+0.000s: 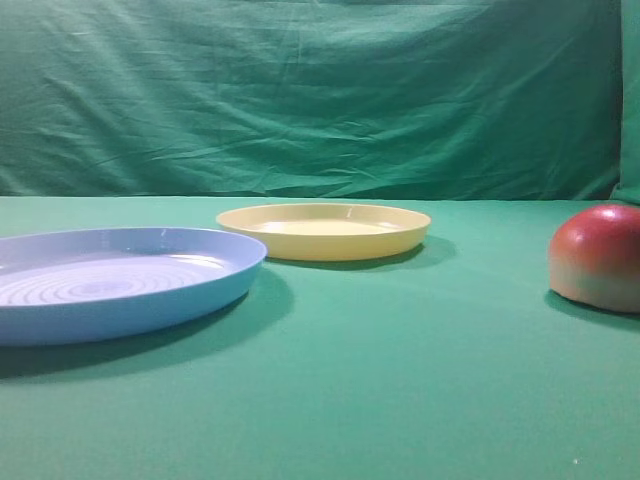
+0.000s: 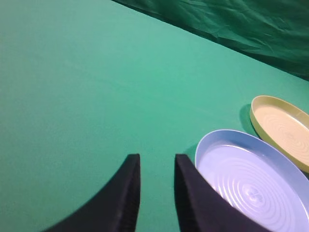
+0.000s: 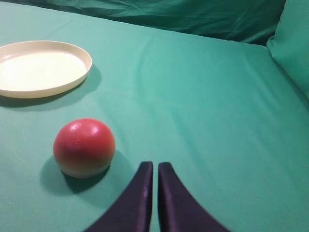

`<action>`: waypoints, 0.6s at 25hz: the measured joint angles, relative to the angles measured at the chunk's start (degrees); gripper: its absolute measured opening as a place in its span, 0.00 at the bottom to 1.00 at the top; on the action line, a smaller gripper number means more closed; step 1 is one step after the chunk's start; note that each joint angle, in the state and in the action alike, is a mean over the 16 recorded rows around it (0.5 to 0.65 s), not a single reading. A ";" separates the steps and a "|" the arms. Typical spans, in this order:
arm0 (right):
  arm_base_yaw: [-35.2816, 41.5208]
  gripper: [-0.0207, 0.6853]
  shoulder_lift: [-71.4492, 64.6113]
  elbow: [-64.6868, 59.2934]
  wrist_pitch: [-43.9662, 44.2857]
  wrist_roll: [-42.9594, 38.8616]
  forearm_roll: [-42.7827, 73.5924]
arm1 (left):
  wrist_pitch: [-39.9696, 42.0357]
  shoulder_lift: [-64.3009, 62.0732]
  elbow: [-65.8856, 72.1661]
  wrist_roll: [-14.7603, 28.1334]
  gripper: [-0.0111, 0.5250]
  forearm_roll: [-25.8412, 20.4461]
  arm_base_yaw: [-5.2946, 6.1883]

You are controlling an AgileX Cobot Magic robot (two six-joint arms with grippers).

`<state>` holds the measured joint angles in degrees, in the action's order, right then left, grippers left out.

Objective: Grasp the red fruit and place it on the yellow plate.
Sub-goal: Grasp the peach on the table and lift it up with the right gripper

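The red fruit (image 1: 598,256) rests on the green cloth at the right edge of the high view, red on top and pale at its base. In the right wrist view the red fruit (image 3: 84,147) lies left of and just beyond my right gripper (image 3: 155,165), which is shut and holds nothing. The yellow plate (image 1: 325,229) sits bare in the middle, and the yellow plate (image 3: 42,67) shows far left in the right wrist view. My left gripper (image 2: 155,157) is open over bare cloth, with the yellow plate (image 2: 282,128) at its far right. Neither gripper shows in the high view.
A larger light-blue ringed plate (image 1: 125,280) lies at the left front, and this blue plate (image 2: 251,179) sits just right of the left fingers. A green cloth backdrop (image 1: 320,95) hangs behind the table, and a green fold (image 3: 293,43) rises at the right.
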<state>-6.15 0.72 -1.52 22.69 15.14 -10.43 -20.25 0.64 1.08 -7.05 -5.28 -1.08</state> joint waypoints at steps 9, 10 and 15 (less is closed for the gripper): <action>0.00 0.03 0.00 0.00 0.00 0.00 0.00 | 0.00 0.00 0.00 0.00 0.31 0.00 0.00; 0.00 0.03 0.00 0.00 0.00 0.00 0.00 | 0.00 0.00 0.00 0.00 0.31 0.00 0.00; 0.00 0.03 0.00 0.00 0.00 0.00 0.00 | 0.00 0.00 0.00 0.00 0.31 0.00 0.00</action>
<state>-6.15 0.72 -1.52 22.69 15.14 -10.43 -20.25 0.64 1.08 -7.05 -5.28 -1.08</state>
